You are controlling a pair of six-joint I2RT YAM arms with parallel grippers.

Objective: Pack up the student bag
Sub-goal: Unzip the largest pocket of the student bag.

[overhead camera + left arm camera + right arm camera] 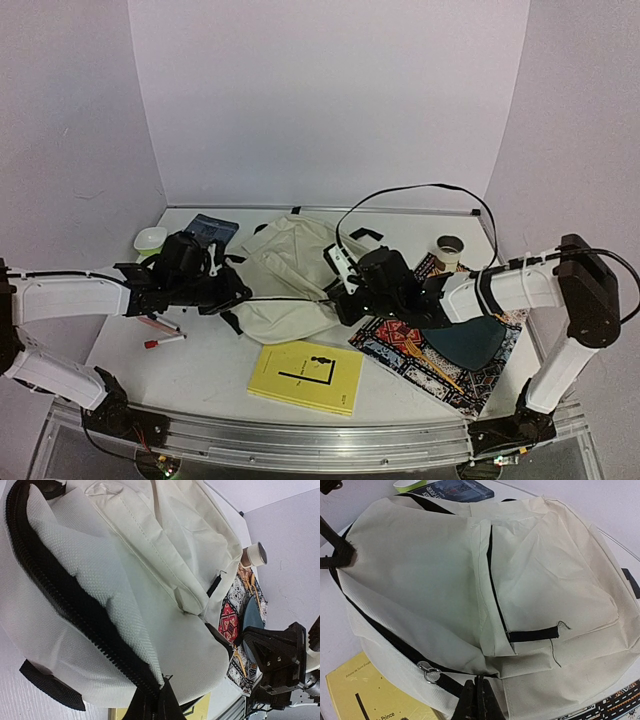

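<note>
My left gripper (151, 706) and right gripper (478, 702) each clamp the black zipper rim (70, 605) of the soft cream fabric student bag (290, 268), which lies just behind the flat yellow paperback book (306, 376); I'd draw them evenly apart to open its mouth

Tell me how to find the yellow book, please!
Find the big cream bag in the middle of the table. Right in front of it, nearer the arms' bases, the yellow book lies flat. Its cover is bright yellow with thin black marks, while the other book, behind the bag, is dark blue.
</note>
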